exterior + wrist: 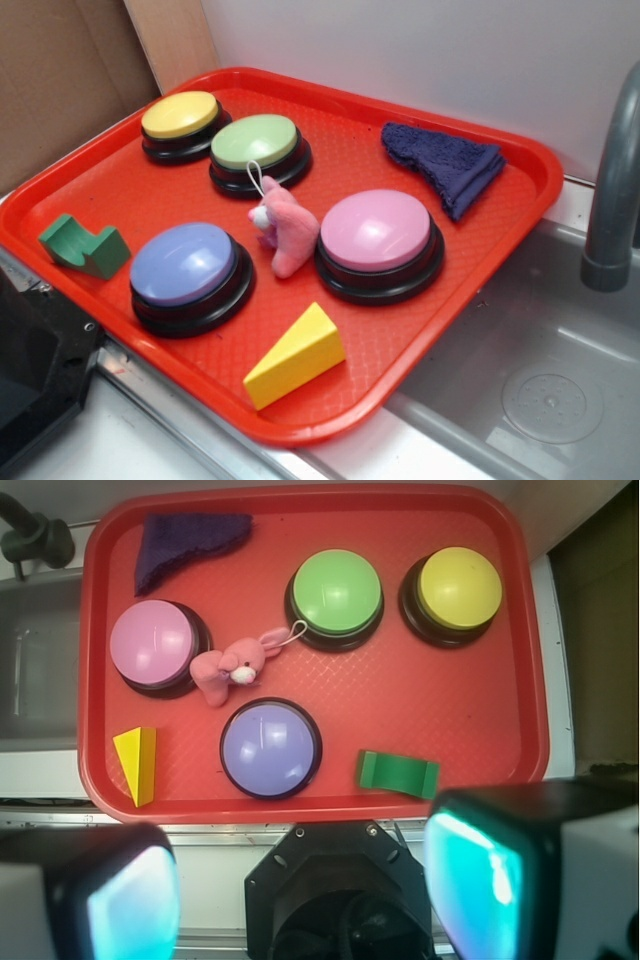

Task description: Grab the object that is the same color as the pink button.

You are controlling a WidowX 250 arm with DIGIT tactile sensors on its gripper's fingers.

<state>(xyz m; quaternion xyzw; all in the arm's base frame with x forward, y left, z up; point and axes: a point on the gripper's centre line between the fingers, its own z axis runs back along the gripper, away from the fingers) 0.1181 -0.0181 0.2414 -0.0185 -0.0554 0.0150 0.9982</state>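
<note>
My pincer point(300, 900) hangs high above the near edge of the red tray point(470, 730), its two fingers point(505, 870) standing wide apart at the bottom corners of the wrist view, holding nothing.

In the wrist view, the pink plush toy point(228, 666) lies on the tray a little left of its middle. It rests just at the 3 o'clock side of the pink button point(153, 644), touching or nearly touching its black base. Its white face points toward the lavender button point(270, 746), which sits at about 5 o'clock from the toy. The toy's white string loop point(294, 633) reaches out toward the green button point(337, 593), at about 2 o'clock from the toy.

A yellow button point(459, 587) sits at 3 o'clock from the green one. A folded purple cloth point(180, 542) lies in the tray's corner at 12 o'clock from the pink button. A yellow wedge block point(137, 762) lies at 6 o'clock from the pink button, and a green block point(398, 774) lies at 3 o'clock from the lavender button, near the tray's rim.

In the exterior view the tray sits beside a metal sink point(560, 390) with a grey faucet point(612, 190).
</note>
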